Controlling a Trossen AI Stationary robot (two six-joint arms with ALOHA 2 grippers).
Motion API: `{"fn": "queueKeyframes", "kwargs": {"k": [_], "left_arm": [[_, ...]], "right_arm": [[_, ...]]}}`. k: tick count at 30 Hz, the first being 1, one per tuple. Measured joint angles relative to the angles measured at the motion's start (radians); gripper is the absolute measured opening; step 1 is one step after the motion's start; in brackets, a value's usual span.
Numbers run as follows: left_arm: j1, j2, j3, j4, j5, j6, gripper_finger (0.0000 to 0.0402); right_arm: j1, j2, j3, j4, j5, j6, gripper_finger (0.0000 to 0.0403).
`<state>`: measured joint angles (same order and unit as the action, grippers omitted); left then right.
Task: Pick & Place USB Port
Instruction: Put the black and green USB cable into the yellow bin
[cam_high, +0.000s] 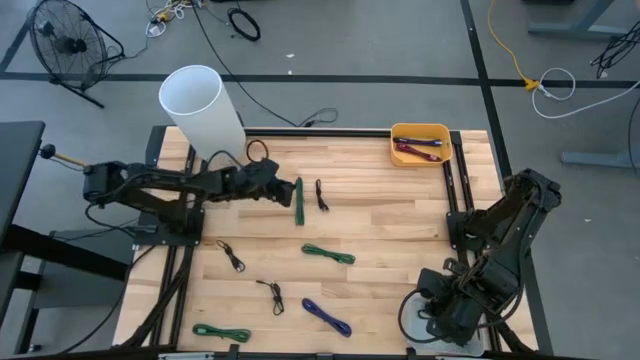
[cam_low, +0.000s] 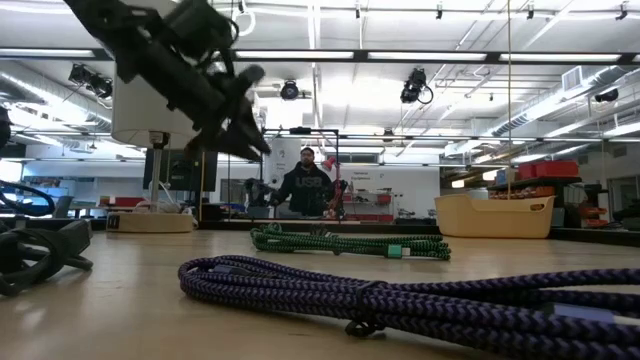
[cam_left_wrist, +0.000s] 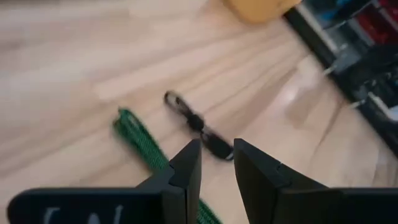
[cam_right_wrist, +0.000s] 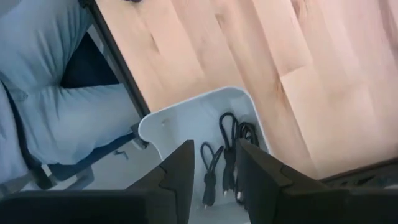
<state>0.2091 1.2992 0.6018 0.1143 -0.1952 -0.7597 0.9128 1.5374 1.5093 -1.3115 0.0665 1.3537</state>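
My left gripper (cam_high: 287, 190) stands open above the table's far middle, tilted down, with nothing between its fingers. Just beyond its tips (cam_left_wrist: 216, 149) a short black USB cable (cam_left_wrist: 196, 123) lies flat on the wood, and a bundled green cable (cam_left_wrist: 140, 140) lies beside it. From above, the green one (cam_high: 298, 201) and the black one (cam_high: 322, 194) lie side by side. My right gripper (cam_right_wrist: 214, 149) hangs open at the near right corner, pointing down over a white tray (cam_right_wrist: 186, 118) that holds black cables (cam_right_wrist: 227, 146).
A yellow bin (cam_high: 420, 145) with red and blue cables stands at the far right, a white cylinder (cam_high: 200, 105) at the far left. Loose cables lie on the near half: green (cam_high: 328, 254), black (cam_high: 232, 257), black (cam_high: 272, 295), purple (cam_high: 327, 317), green (cam_high: 222, 332).
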Motion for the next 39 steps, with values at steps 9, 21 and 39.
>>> {"fn": "queueKeyframes", "kwargs": {"k": [9, 21, 39], "left_arm": [[0.083, 0.167, 0.001, 0.004, 0.124, -0.074, 0.0099], [0.093, 0.328, 0.002, 0.078, 0.170, -0.147, 0.0102], [0.062, 0.488, 0.161, 0.089, 0.210, -0.074, 0.0179]], "right_arm": [[-0.013, 0.000, 0.000, -0.002, 0.013, -0.056, 0.0121], [-0.013, 0.000, 0.000, -0.003, 0.050, -0.106, 0.0121], [-0.013, 0.000, 0.000, -0.008, 0.051, -0.109, 0.0121]]}}
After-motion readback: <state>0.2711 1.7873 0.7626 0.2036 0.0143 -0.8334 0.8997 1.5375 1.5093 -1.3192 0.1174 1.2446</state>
